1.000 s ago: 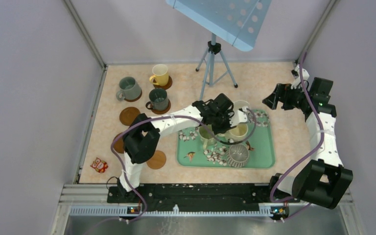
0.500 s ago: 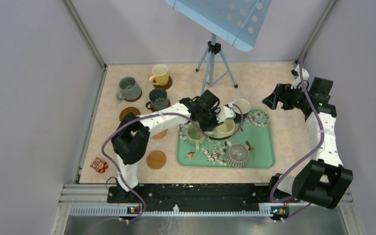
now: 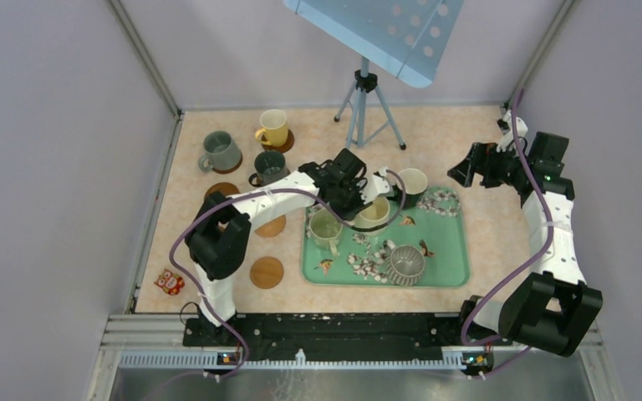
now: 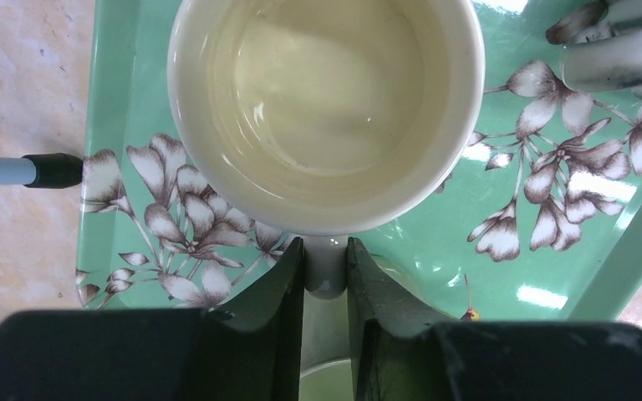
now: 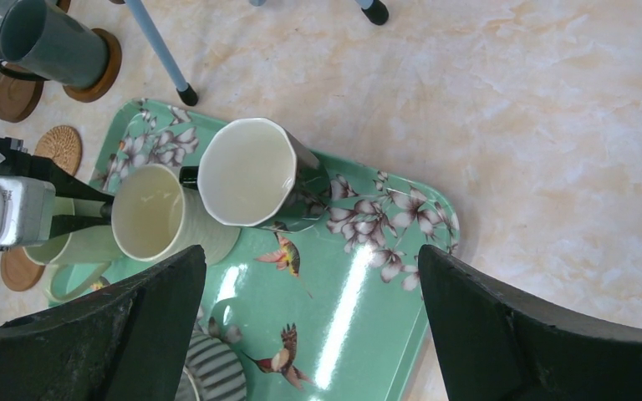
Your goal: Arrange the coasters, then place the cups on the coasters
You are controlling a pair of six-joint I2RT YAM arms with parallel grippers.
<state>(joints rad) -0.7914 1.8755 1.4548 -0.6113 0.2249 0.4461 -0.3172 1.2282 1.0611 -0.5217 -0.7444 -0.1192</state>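
Note:
My left gripper (image 3: 359,197) (image 4: 326,266) is shut on the handle of the cream cup (image 3: 375,210) (image 4: 326,109), held just over the left part of the green floral tray (image 3: 450,251). On the tray stand a pale green cup (image 3: 324,225), a black cup with a white inside (image 3: 412,181) (image 5: 247,171) and a ribbed grey cup (image 3: 405,264). Yellow (image 3: 273,127), grey (image 3: 219,151) and dark green (image 3: 271,168) cups each sit on a coaster at the back left. A bare coaster (image 3: 267,272) lies front left; the left arm partly hides two more (image 3: 272,226) (image 3: 216,191). My right gripper (image 3: 468,172) (image 5: 309,255) hangs open, to the right of the tray's back end.
A tripod (image 3: 366,102) with a blue perforated panel stands at the back centre; one foot reaches near the tray's back left corner (image 4: 50,170). A small owl figure (image 3: 169,281) lies at the front left. Walls close in the table on three sides.
The left arm has carried the cream cup leftward and toward the back across the tray, close to the pale green cup. The right arm has not moved.

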